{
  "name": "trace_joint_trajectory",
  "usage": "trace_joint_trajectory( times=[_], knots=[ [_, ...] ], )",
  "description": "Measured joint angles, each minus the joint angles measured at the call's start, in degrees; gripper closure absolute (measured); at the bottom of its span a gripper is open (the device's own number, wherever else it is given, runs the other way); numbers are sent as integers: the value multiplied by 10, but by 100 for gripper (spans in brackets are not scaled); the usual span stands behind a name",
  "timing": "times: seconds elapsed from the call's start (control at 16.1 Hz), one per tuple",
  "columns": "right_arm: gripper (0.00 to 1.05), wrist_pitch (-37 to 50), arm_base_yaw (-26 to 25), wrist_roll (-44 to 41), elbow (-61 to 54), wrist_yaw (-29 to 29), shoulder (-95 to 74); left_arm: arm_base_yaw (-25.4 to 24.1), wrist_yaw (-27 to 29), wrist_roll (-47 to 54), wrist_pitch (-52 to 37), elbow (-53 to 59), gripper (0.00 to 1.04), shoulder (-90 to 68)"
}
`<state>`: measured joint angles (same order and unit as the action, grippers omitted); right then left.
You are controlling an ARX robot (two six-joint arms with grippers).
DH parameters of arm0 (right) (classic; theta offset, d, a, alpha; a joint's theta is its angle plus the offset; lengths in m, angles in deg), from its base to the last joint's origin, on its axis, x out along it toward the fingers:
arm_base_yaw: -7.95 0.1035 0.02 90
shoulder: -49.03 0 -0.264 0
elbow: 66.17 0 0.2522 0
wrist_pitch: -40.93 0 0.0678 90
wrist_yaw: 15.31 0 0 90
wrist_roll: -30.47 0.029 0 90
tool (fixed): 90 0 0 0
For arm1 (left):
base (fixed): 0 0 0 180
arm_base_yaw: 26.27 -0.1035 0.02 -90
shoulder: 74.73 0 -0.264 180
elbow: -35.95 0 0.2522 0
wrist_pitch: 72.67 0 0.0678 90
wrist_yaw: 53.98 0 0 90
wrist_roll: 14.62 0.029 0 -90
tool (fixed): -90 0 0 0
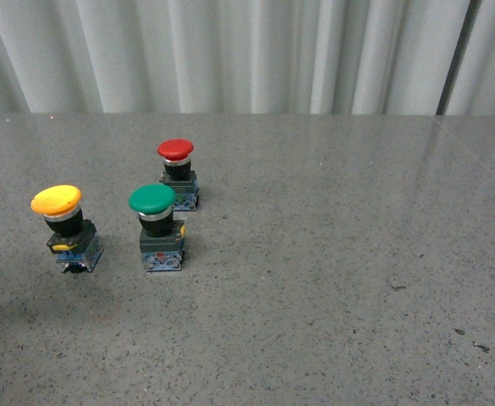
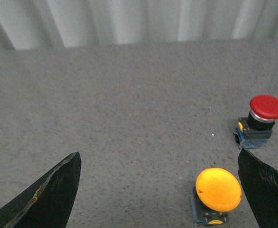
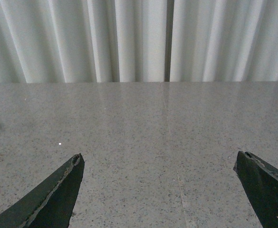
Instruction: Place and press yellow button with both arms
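On the left of the grey tabletop (image 1: 357,254), toward the near edge, the yellow button (image 1: 65,224) stands upright. The green button (image 1: 156,224) is just to its right and the red button (image 1: 178,173) farther back. The left gripper (image 2: 158,152) is spread wide; the yellow button shows in the gap between its fingers, untouched, nearer one finger. The right gripper (image 3: 158,154) is also spread wide over the tabletop, holding nothing.
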<state>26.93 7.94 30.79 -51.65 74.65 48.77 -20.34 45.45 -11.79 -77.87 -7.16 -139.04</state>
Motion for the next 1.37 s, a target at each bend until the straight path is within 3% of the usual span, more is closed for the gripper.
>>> trace_joint_trajectory(
  times=[0.31,0.81,1.18,1.37],
  knots=[
    [7,0,0,0,0,0,0,23,-49,-36,9,-78,7,-169],
    [7,0,0,0,0,0,0,34,-63,-49,2,-94,7,-249],
    [7,0,0,0,0,0,0,35,-65,-54,-6,-86,68,-247],
    [7,0,0,0,0,0,0,46,-56,-49,23,-85,71,-197]
  ],
)
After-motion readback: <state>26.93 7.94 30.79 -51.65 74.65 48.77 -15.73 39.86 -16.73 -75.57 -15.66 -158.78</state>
